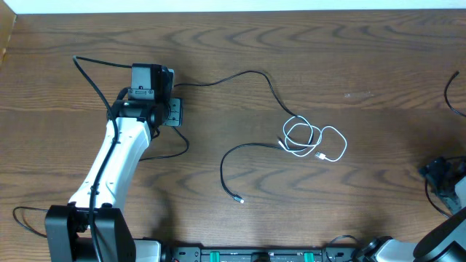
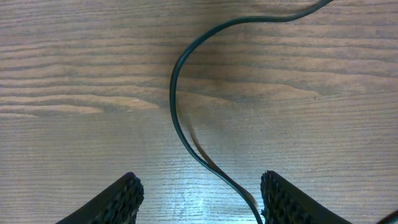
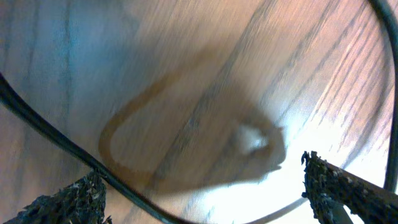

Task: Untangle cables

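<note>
- Presently, the left jaws stand open, astride the long thin black cable, which lies between them on the brown wood-grain counter.
- Right jaws likewise parted; the view is blurred, and a dark cord of unclear identity passes between them.
- Short white coiled cable lies tangled with the black one.
- Judged step: grasp pending. Next: lower, close, draw clear.
</note>
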`<state>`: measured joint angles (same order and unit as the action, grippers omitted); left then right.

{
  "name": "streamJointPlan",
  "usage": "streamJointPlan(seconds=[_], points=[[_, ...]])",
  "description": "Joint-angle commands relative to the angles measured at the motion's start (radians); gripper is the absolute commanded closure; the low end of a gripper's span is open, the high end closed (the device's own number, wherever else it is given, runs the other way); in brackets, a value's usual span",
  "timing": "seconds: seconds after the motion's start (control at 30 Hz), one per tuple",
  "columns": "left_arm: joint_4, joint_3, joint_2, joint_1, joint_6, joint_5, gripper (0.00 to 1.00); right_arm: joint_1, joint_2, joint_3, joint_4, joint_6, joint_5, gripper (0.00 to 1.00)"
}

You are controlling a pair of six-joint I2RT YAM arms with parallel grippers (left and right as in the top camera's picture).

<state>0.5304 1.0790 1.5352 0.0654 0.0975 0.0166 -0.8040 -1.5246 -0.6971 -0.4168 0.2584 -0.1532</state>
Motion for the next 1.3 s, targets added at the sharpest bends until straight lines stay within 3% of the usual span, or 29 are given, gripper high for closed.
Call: streamJointPlan(seconds=[0.0, 0.4, 0.63, 0.8, 0.93, 1.27], points=[[0.0, 0.023, 0.0, -0.006, -0.006, -0.001, 0.38, -0.039, -0.005, -0.006, 0.023, 0.016, -0.029, 0.01], [0.003, 0.023, 0.0, -0.006, -0.011, 0.002, 0.38, -0.144, -0.005, -0.053, 0.102, 0.063, -0.013, 0.01], [0.003, 0.023, 0.0, -0.006, -0.047, 0.002, 0.38, -0.145, -0.005, -0.057, 0.118, -0.046, 0.357, 0.01], [0.003, 0.023, 0.0, -0.006, -0.051, 0.002, 0.38, -0.143, -0.005, -0.057, -0.027, -0.054, 0.53, 0.03], [0.003, 0.023, 0.0, -0.006, -0.051, 0.002, 0.38, -0.13, -0.003, -0.057, -0.108, -0.157, 0.68, 0.04], [0.003, 0.023, 0.0, -0.006, -0.051, 0.002, 0.38, -0.042, 0.002, -0.057, -0.178, -0.23, 0.674, 0.02]])
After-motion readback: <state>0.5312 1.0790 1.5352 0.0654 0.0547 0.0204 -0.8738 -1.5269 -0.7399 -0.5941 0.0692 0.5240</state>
